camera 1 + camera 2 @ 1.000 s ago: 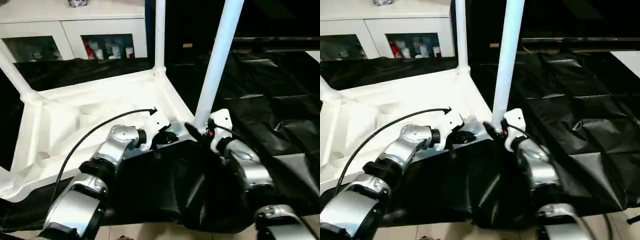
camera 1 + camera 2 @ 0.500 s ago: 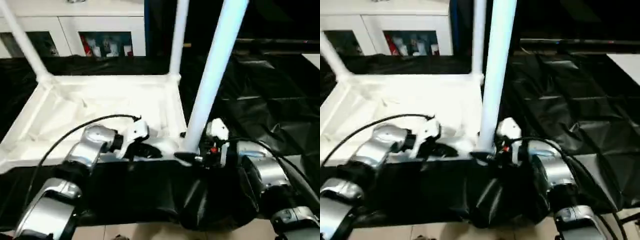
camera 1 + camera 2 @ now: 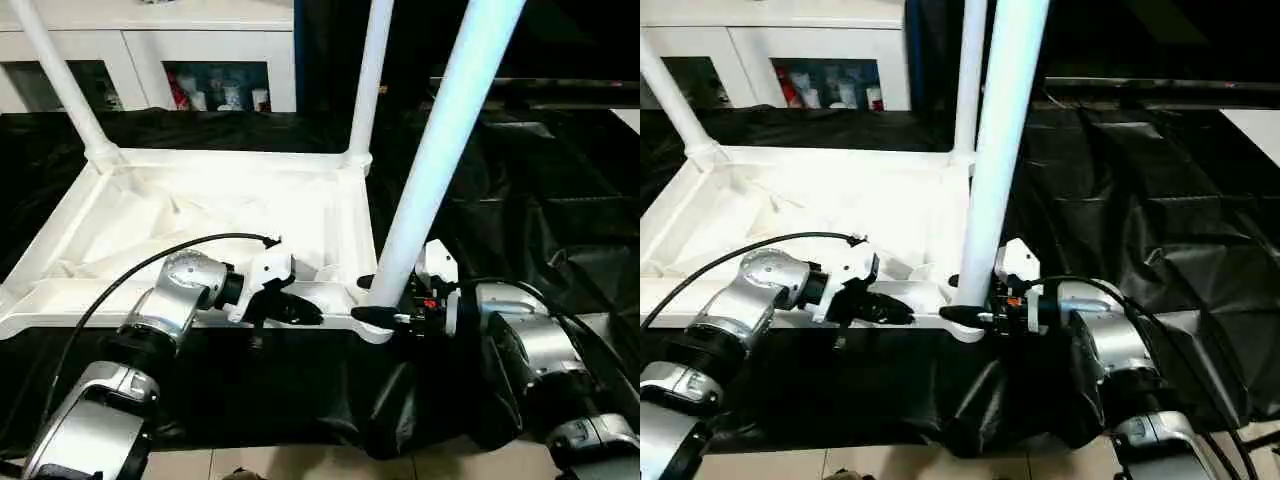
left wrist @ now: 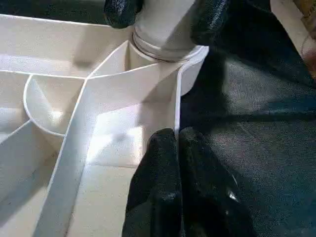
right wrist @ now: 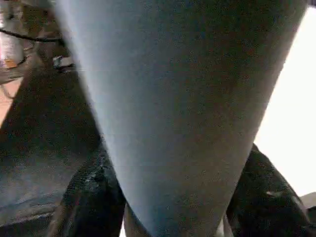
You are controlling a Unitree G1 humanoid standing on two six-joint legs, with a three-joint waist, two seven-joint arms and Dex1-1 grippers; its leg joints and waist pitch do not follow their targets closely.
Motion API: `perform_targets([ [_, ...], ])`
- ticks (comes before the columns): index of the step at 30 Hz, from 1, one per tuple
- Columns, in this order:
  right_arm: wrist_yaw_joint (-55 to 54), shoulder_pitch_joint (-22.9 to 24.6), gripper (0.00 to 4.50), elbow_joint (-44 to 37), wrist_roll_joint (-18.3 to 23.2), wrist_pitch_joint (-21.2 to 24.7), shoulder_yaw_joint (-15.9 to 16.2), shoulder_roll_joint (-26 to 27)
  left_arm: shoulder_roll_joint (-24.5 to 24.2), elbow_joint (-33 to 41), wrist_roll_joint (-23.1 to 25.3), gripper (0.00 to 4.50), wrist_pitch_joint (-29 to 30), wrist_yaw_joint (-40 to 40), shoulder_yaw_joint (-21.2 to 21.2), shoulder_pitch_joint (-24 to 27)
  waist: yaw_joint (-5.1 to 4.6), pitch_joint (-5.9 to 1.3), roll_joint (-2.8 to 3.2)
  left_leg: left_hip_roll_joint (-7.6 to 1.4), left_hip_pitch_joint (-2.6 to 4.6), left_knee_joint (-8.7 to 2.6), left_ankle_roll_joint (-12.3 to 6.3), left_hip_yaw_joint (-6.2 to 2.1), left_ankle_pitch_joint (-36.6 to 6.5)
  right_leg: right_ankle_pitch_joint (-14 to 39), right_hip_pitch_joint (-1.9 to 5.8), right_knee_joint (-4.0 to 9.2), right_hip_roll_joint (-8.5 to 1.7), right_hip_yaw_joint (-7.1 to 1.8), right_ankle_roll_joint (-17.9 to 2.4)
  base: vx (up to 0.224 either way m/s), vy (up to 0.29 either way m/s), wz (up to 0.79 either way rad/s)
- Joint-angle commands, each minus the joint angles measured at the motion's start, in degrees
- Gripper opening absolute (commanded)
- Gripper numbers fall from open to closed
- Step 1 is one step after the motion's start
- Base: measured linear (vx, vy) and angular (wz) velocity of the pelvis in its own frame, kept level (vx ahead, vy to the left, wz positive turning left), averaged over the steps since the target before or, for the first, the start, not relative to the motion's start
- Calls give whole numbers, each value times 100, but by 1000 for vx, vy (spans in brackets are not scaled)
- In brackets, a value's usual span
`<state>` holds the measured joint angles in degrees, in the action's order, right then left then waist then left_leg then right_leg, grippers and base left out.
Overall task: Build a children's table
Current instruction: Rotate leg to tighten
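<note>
The children's table lies upside down on black cloth, its white ribbed top (image 3: 200, 200) facing up. A long white leg (image 3: 440, 150) stands in the near right corner socket. My right gripper (image 3: 372, 300) is shut on the foot of that leg, one black finger on each side of it (image 5: 89, 197). The same fingertips (image 4: 121, 10) show around the leg base (image 4: 163, 24) in the left wrist view. My left gripper (image 3: 305, 315) is shut on the thin near rim of the top, just left of that corner, with the rim edge running into the seam between its fingers (image 4: 158, 153).
Two more white legs stand upright in the far corners (image 3: 60, 80) (image 3: 368, 80). A white cabinet with glass doors (image 3: 215, 85) stands behind. Crumpled black cloth (image 3: 540, 200) covers the surface to the right. A strip of light floor (image 3: 250, 465) lies at the near edge.
The table top has turned with both grippers on it, so its far edge now lies square to me. The right gripper's fingers have closed in on the leg.
</note>
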<state>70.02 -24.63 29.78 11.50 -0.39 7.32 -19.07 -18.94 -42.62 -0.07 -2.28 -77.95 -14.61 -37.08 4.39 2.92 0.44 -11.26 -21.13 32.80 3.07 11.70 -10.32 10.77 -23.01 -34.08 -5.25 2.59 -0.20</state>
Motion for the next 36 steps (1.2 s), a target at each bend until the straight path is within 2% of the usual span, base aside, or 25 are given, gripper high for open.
perform_targets([
  [1, -396, 153, 215, 37, -145, 53, 96, 158, 273, -237, 184, 0, 112, 831, 0, -96, -29, -308, 15, -229, 106, -362, -335, -60, -1249, 555, 237, 342, -261, -182, -1615, 0, 0, 0],
  [2, -396, 153, 211, 37, -145, 53, 96, 158, 273, -237, 184, 0, 112, 831, 0, -96, -16, -288, 16, -227, 125, -380, -246, -66, -1448, 919, 225, 382, -271, -187, -1545, 0, 0, 0],
  [4, -1414, 146, 204, 308, -381, 56, -83, 402, 550, -411, 255, 0, 135, 1499, 83, -225, -29, -271, 11, -223, 126, -414, -95, -93, -1684, 1441, 218, 429, -293, -198, -1370, 0, 0, 0],
  [5, -1729, 131, 204, 408, -445, 70, -136, 485, 638, -461, 269, 0, 158, 1700, 113, -269, -60, -253, 12, -212, 138, -429, 23, -105, -1858, 1773, 183, 464, -289, -203, -1256, -52, 17, -3],
  [6, -2390, 105, 202, 577, -558, 87, -243, 678, 797, -549, 317, 0, 200, 2063, 146, -338, -90, -250, -85, -196, 126, -439, 57, -126, -1963, 2071, 199, 499, -300, -197, -1127, 0, 0, 0],
  [8, -2810, 81, 199, 667, -579, 144, -333, 822, 900, -613, 357, 0, 235, 2291, 156, -387, -136, -241, -37, -193, 143, -452, 91, -144, -2018, 2261, 150, 523, -296, -216, -1015, 0, 0, 0],
  [10, -3987, -9, 198, 911, -658, 302, -545, 1258, 1220, -807, 465, 0, 309, 2910, 155, -535, -176, -247, -27, -184, 122, -465, 130, -158, -2011, 2247, 155, 526, -291, -213, -962, 0, 0, 0],
  [12, -4451, -103, 198, 1055, -700, 317, -591, 1471, 1382, -891, 493, 0, 331, 3092, 136, -600, -197, -248, -24, -171, 145, -458, 108, -155, -2129, 2299, 125, 557, -287, -216, -916, 0, 0, 0],
  [13, -4612, -153, 198, 1120, -685, 334, -626, 1554, 1434, -908, 503, 0, 343, 3143, 128, -617, -197, -250, -9, -168, 137, -457, 92, -160, -2139, 2276, 134, 555, -287, -214, -918, 0, 0, 0],
  [14, -4755, -222, 198, 1200, -663, 347, -653, 1652, 1499, -918, 506, 0, 362, 3191, 120, -639, -207, -251, -21, -168, 114, -460, 56, -156, -2105, 2175, 146, 554, -282, -216, -918, 0, 0, 0],
  [15, -4914, -346, 198, 1308, -822, 209, -572, 1813, 1613, -942, 527, 0, 367, 3255, 103, -678, -214, -254, -13, -163, 110, -459, 55, -153, -2065, 2079, 140, 542, -281, -218, -945, 0, 0, 0],
  [17, -4871, -384, 198, 1326, -895, 89, -498, 1857, 1648, -944, 526, 0, 367, 3270, 102, -693, -219, -260, -11, -160, 101, -457, 41, -153, -2039, 2016, 155, 538, -280, -211, -957, 0, 0, 0],
  [18, -4818, -397, 198, 1308, -989, -65, -408, 1862, 1662, -932, 514, 0, 376, 3250, 105, -694, -221, -248, -35, -166, 91, -456, -10, -146, -2029, 1893, 151, 536, -278, -211, -985, 0, 0, 0],
  [19, -4771, -418, 254, 1298, -984, -209, -403, 1898, 1658, -931, 517, 0, 374, 3250, 110, -699, -219, -249, -29, -164, 91, -453, -28, -145, -2029, 1875, 152, 531, -278, -213, -994, 0, 0, 0],
  [21, -4648, -454, 268, 1280, -859, -295, -481, 1956, 1631, -937, 519, 0, 363, 3232, 128, -702, -218, -251, -30, -168, 81, -454, -78, -143, -1960, 1782, 164, 519, -280, -215, -1029, 0, 0, 0],
  [24, -4376, -499, 290, 1253, -877, -430, -407, 1819, 1496, -886, 503, 0, 315, 3046, 123, -651, -223, -249, -33, -172, 71, -454, -145, -142, -1925, 1762, 175, 517, -288, -215, -1060, 0, 0, 0],
  [25, -4144, -517, 290, 1229, -863, -475, -357, 1698, 1398, -854, 490, 0, 279, 2859, 101, -610, -224, -249, -31, -171, 64, -455, -149, -143, -1909, 1757, 181, 514, -287, -213, -1060, 0, 0, 0],
  [26, -3795, -490, 290, 1137, -770, -417, -327, 1593, 1313, -827, 474, 0, 218, 2662, 75, -573, -224, -257, 2, -174, 71, -452, -157, -143, -1916, 1720, 181, 509, -284, -213, -1074, 0, 0, 0],
  [27, -3272, -440, 290, 991, -635, -325, -273, 1438, 1187, -787, 452, 0, 164, 2392, 43, -520, -224, -261, -22, -171, 62, -445, -236, -141, -1922, 1619, 210, 506, -279, -207, -1106, 0, 0, 0],
  [29, -2411, -317, 290, 716, -460, -192, -133, 1125, 968, -740, 453, 0, 45, 2029, -15, -450, -217, -272, -10, -179, 40, -434, -333, -142, -1769, 1375, 238, 487, -282, -210, -1152, 0, 0, 0],
  [31, -1659, -176, 290, 451, -335, -127, 12, 773, 760, -670, 398, 0, 1, 1636, -35, -391, -208, -295, -14, -182, 35, -402, -438, -128, -1506, 937, 270, 437, -277, -206, -1287, 0, 0, 0],
  [32, -1633, -172, 290, 444, -334, -131, 18, 758, 751, -667, 396, 0, -7, 1618, -36, -389, -197, -302, -9, -197, 36, -380, -514, -107, -1279, 526, 266, 388, -268, -199, -1434, 0, 0, 0],
  [33, -1166, -98, 290, 336, -313, -194, 114, 486, 579, -602, 343, 0, -112, 1255, -62, -334, -202, -308, -23, -197, 24, -372, -546, -99, -1179, 380, 277, 369, -265, -191, -1494, 0, 0, 0],
  [34, -1072, -88, 290, 328, -314, -220, 129, 430, 540, -584, 332, 0, -129, 1166, -68, -320, -173, -331, -30, -200, 33, -342, -619, -88, -995, 127, 296, 324, -262, -177, -1585, 0, 0, 0],
  [36, -622, -52, 290, 238, -209, -146, 145, 235, 341, -433, 240, 0, -148, 700, -89, -242, -162, -318, -62, -201, 20, -332, -724, -71, -919, 99, 295, 310, -276, -169, -1688, 0, 0, 0],
])
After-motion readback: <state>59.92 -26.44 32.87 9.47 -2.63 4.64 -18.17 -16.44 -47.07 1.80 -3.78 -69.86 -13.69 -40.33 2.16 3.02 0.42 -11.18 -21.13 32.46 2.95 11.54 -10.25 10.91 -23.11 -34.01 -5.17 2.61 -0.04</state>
